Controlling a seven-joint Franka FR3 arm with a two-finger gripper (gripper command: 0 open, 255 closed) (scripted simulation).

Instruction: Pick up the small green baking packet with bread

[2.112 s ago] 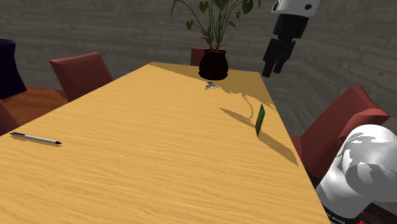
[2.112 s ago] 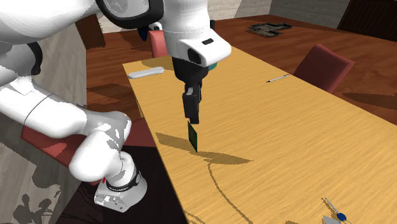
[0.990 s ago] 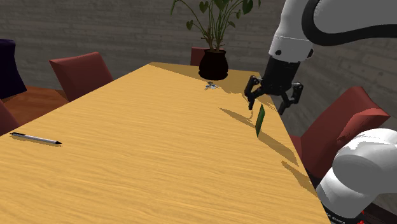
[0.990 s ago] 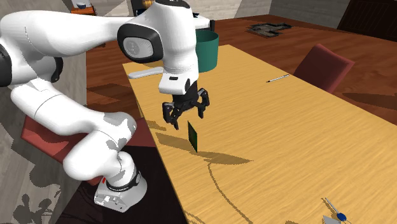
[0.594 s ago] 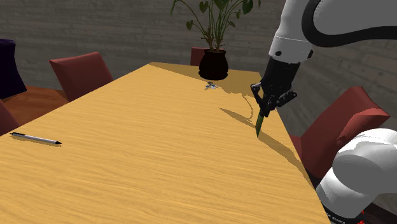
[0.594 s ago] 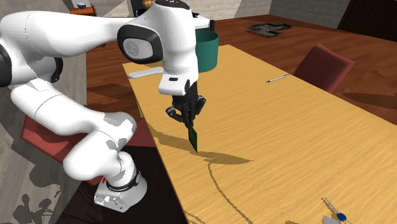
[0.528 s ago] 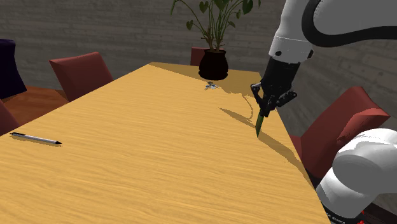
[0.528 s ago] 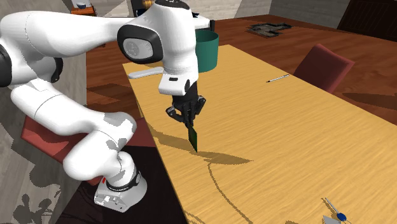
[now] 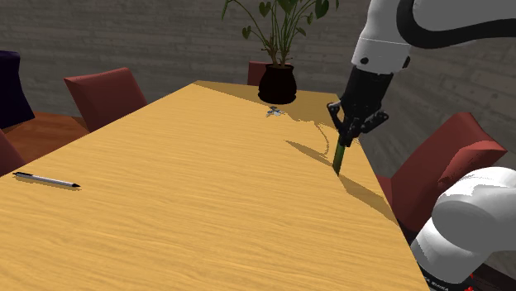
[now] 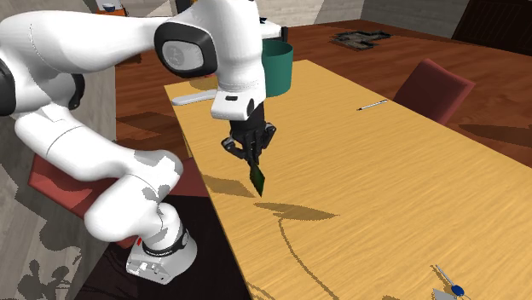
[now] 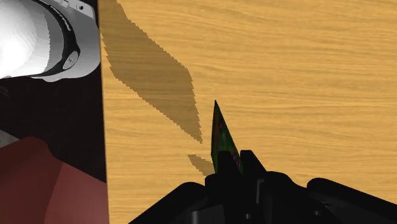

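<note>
- End effector (image 9: 342,142) pinched on the green packet (image 9: 338,158), gripping its upper end; fingers pressed against both flat faces
- Packet hangs edge-on below the fingers, near upright, slightly tilted
- Second exterior view: packet (image 10: 258,177) looks just clear of the worktop (image 10: 367,187), and its shadow lies apart from its lower tip
- Position: over the worktop (image 9: 190,182) near the long edge at the shoulder view's right, the side nearest the stand
- Wrist view: packet (image 11: 222,137) sticks out past the end effector (image 11: 236,170) as a thin green sliver with red print; wood-grain worktop (image 11: 286,63) behind it, with the worktop's edge close by
- Potted plant (image 9: 277,83) at the far end of the worktop, with a small grey item (image 9: 274,111) just in front of it
- Pen (image 9: 47,179) well apart, near the opposite long edge
- Red chair (image 9: 442,161) just beyond the edge near the packet
</note>
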